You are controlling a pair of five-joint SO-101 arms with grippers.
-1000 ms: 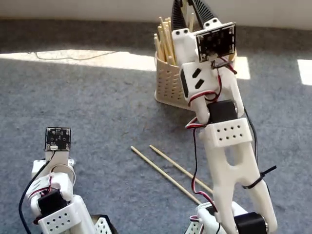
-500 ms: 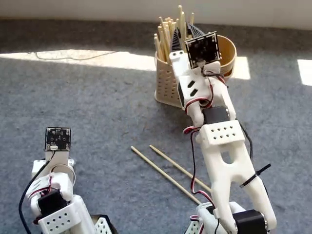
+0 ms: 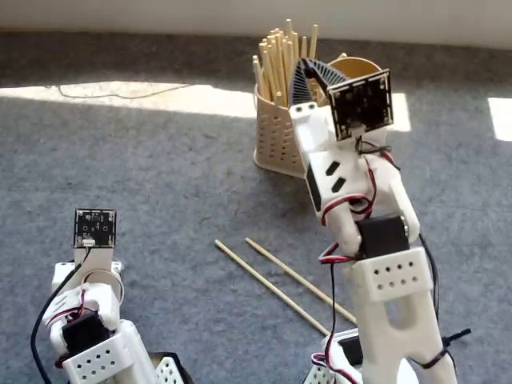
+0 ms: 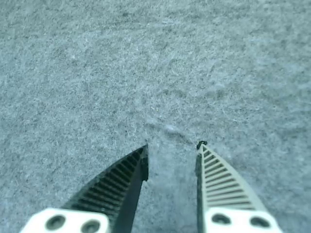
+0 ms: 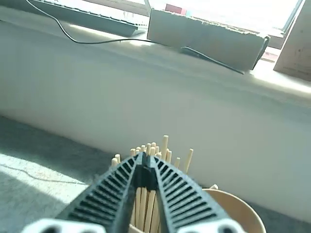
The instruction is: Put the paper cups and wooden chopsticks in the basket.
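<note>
Right wrist view has the right pincer closed, its ribbed fingers pressed flat together, poised just above the bundle of wooden chopsticks that stands upright in the basket. A paper cup sits in the basket just beside that bundle. Two loose chopsticks lie side by side on the grey surface, between the arms. Well apart, the left pincer hangs open over the surface.

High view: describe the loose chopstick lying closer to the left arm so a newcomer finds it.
On the grey carpet, nearer the camera than the basket, two chopsticks lie side by side on a slant. The wanted chopstick is on the left arm's side; its far tip lies left of the other chopstick's.
</note>
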